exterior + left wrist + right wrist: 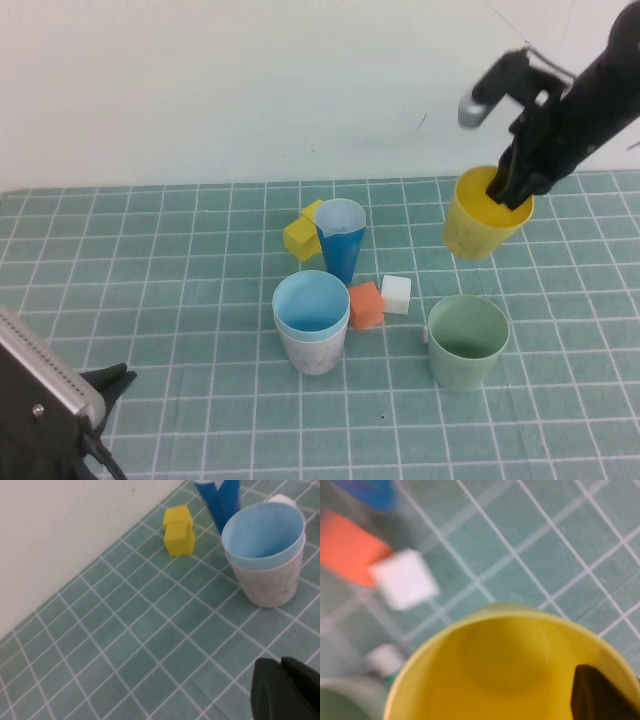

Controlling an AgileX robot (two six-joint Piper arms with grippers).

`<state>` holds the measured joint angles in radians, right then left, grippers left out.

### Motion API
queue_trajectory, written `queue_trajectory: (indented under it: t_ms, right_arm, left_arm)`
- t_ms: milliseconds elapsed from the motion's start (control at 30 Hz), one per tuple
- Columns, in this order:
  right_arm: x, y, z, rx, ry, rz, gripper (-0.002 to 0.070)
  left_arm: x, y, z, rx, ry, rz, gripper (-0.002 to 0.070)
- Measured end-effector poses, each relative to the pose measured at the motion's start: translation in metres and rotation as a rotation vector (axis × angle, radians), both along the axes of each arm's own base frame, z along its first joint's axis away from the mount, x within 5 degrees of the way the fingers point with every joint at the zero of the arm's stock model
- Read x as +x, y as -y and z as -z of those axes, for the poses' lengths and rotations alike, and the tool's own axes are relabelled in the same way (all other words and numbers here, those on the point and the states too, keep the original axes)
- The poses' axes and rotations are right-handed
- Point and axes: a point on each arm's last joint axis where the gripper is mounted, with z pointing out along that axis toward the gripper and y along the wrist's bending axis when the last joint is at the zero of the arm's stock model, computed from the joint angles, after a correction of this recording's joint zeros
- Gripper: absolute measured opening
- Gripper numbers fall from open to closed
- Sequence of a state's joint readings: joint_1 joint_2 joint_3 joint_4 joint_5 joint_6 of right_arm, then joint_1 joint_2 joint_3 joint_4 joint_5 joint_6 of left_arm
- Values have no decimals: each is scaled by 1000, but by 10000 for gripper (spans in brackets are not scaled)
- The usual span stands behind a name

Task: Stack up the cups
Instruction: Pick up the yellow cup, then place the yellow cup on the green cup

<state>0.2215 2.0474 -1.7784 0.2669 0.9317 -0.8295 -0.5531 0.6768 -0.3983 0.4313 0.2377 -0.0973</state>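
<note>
My right gripper (510, 190) is shut on the rim of the yellow cup (480, 225) and holds it tilted above the table at the back right. One finger (600, 695) shows inside the yellow cup (495, 670). The light blue cup (311, 303) sits nested in the pale pink cup (315, 352) at the centre; both show in the left wrist view (262, 530), (270, 585). The pale green cup (466, 340) stands upright at the front right, below and in front of the yellow cup. My left gripper (115, 380) is shut and empty at the front left (280, 665).
A tall dark blue cup (341, 245) stands behind the nested pair. Yellow cubes (300, 237) lie to its left. An orange cube (366, 304) and a white cube (396, 294) lie between the nested cups and the green cup.
</note>
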Motion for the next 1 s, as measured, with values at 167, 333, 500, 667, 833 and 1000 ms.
queue_trajectory:
  t_ms: [167,333,500,667,833,1000]
  right_arm:
    - [-43,-7,-54,79,-103,-105,21]
    - [-82,-18,-53,86,-122,-162,20]
    - [-89,-24,-24,71,-170,-166,20]
    - [-83,-22,-4,24,-192,-163,20]
    - [-76,-22,5,12,-175,-153,20]
    - [-72,-21,17,-18,-190,-156,81]
  left_arm:
    - [-1,3,6,-30,39,36,1]
    - [-2,4,5,-41,71,55,1]
    - [-2,4,4,-46,81,59,1]
    - [-2,4,4,-44,83,60,1]
    - [-2,4,4,-44,83,60,1]
    - [-2,4,4,-44,83,60,1]
